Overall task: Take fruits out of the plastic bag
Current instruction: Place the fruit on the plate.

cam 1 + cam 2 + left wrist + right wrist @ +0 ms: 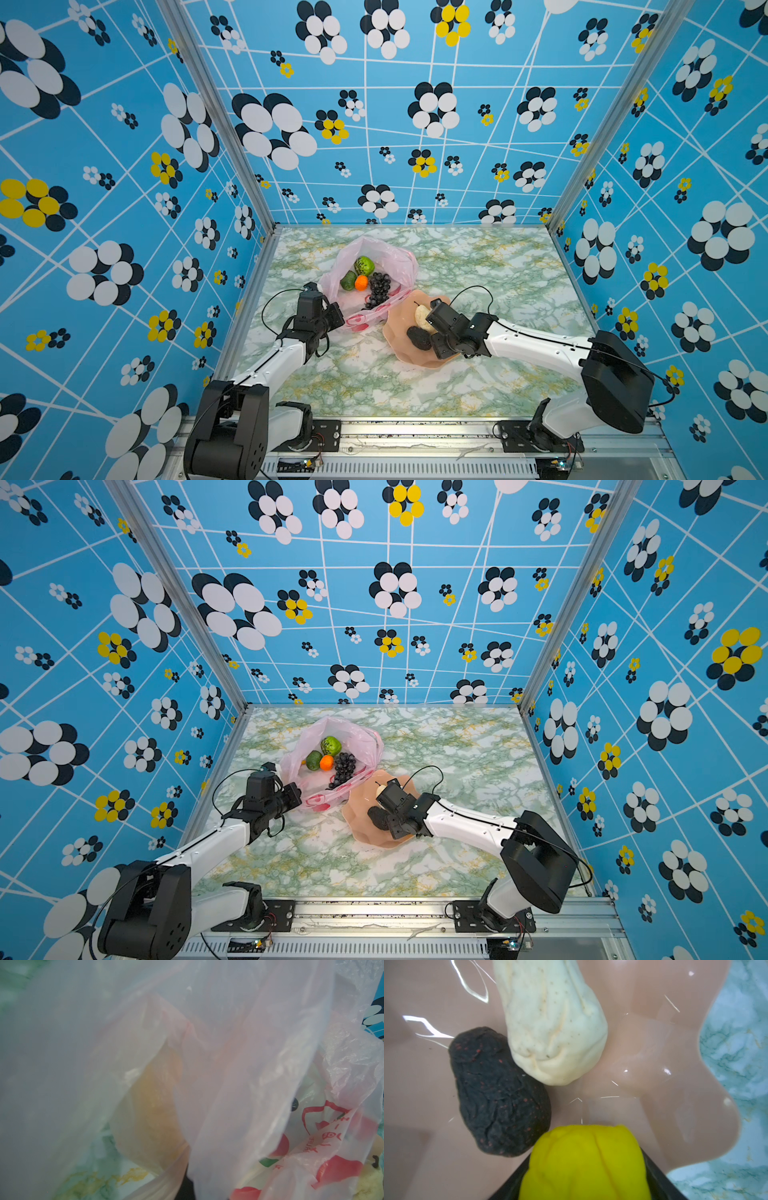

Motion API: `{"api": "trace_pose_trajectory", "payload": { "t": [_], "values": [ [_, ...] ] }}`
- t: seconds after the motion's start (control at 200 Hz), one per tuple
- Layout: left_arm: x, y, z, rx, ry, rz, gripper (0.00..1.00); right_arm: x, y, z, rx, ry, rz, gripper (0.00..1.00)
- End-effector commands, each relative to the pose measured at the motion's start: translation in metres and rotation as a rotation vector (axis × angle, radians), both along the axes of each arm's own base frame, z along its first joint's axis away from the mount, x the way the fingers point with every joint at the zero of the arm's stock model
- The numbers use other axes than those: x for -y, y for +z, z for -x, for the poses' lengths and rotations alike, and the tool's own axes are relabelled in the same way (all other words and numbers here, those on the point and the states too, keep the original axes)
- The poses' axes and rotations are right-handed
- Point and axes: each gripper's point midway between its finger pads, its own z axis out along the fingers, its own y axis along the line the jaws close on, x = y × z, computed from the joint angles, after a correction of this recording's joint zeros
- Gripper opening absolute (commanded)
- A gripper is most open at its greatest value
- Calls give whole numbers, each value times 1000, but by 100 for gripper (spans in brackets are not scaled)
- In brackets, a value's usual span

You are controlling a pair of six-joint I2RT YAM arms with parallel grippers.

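The plastic bag [402,266] lies on the marbled table [498,270] immediately ahead of the left gripper [316,288], its mouth spread open upward in both top views. Left gripper: jaws closed on the bag's near rim, which is lifted to the fingertips. In the left wrist view the plastic bag [228,1043] drapes across nearly the whole lens, and a yellow-orange shape [153,1105] shows through it, not identifiable. Contents of the bag, noted outward from the left gripper: a green lime [348,281] nearest, an orange [361,283] touching it, a kiwi half [364,265] just beyond those two, and a grape bunch [379,289] farthest from that gripper, on the side toward the right gripper. A peach scalloped plate [400,353] sits just beside the bag's printed edge, directly beneath the right gripper [584,1154]. On the plate, just ahead of that gripper's fingertips, are a dark avocado [500,1095] and a pale piece [554,1022], touching each other. Right gripper: hovers low over the plate with a yellow fruit [583,1174] between its jaws, both black fingers [654,1172] against the fruit's flanks. Whether they clamp it or merely flank it cannot be told.
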Motion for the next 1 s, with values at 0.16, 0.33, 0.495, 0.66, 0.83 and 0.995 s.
{"api": "trace_pose_trajectory", "payload": {
  "t": [0.16,0.33,0.495,0.66,0.83,0.995],
  "values": [
    [-1,-3,2,-2,-12,-6,0,-1,18,-9,40,-6,-2,84],
    [0,-3,3,-2,-16,-5,0,-1,28,-9,52,-2,-10,89],
    [0,-3,3,-3,-15,-5,0,-1,41,-9,69,4,-26,91],
    [0,-2,2,1,-17,-5,0,1,57,-10,94,5,-37,95],
    [0,-1,3,2,-15,-5,0,-1,75,-14,130,1,-64,95],
    [0,-2,3,0,-17,-5,0,-9,92,-20,161,6,-105,95]
  ]
}}
